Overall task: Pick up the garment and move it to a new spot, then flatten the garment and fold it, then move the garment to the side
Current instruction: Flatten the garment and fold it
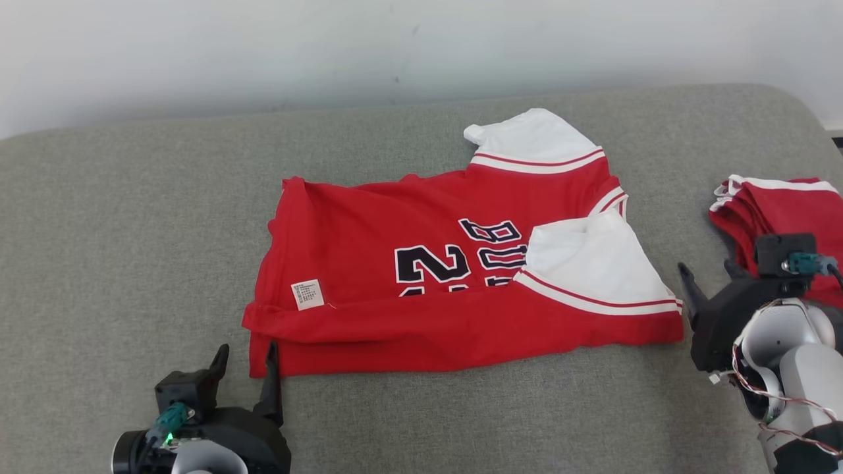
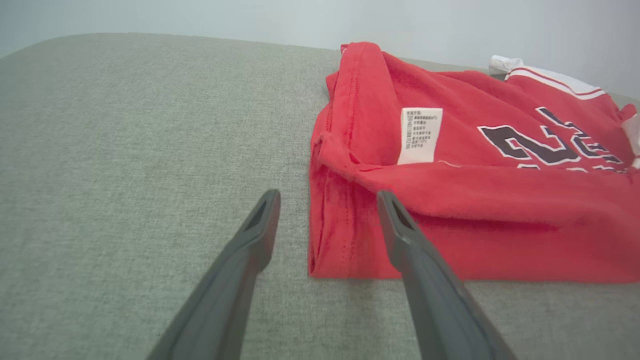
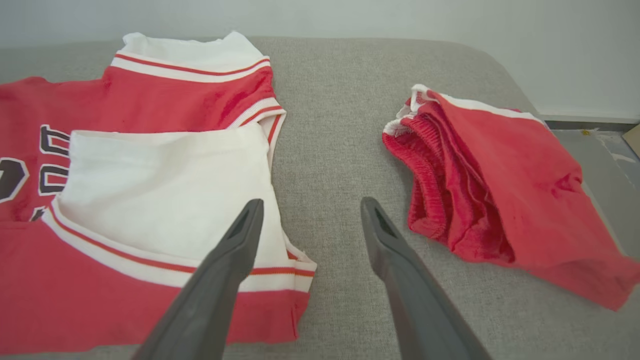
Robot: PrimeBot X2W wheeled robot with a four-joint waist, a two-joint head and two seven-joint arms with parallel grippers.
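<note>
Now the grey cushion (image 1: pixel 132 230) carries the half-folded red jersey (image 1: pixel 395 316) between two spread, empty jaw pairs, its hem corner just ahead of the left gripper (image 1: pixel 245 352), its white sleeve beside the right gripper (image 1: pixel 705 265), with a smaller red bundle (image 1: pixel 784 204) on that gripper's other side.

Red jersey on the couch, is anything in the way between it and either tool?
Nothing visible. The left tool sits open at the near left corner of the red jersey, the right tool open beside its white sleeve, only bare cushion between.
</note>
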